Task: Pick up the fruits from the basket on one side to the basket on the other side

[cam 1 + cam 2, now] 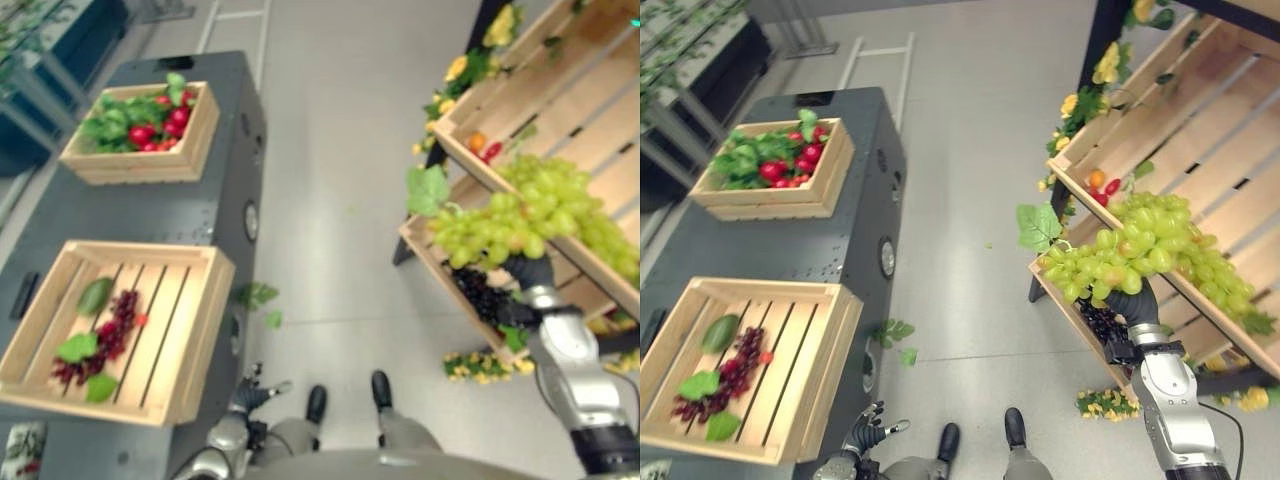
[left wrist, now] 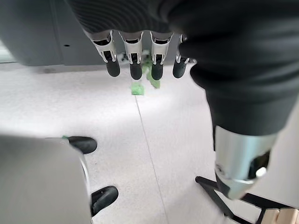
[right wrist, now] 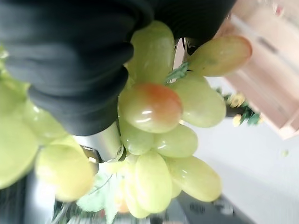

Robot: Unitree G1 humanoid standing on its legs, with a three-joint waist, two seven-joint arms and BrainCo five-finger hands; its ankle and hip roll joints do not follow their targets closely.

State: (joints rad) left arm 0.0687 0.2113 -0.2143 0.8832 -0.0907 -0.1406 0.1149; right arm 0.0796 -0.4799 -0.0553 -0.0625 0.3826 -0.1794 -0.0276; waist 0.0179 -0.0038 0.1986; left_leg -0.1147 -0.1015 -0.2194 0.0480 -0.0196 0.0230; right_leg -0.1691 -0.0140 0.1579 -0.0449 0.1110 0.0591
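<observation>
We hold the soft, loose green grape bunch [image 1: 1140, 250] with right hand [image 1: 1132, 300] fingers clamped beneath it.

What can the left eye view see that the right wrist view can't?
Left eye view: two wooden crates on the grey cabinet, the near crate holding dark red grapes, the far crate holding red fruit among leaves, and the left hand hanging low. Right wrist view: one grape blushed orange. Both: the green grape bunch in the right hand, and the wooden shelves.
</observation>
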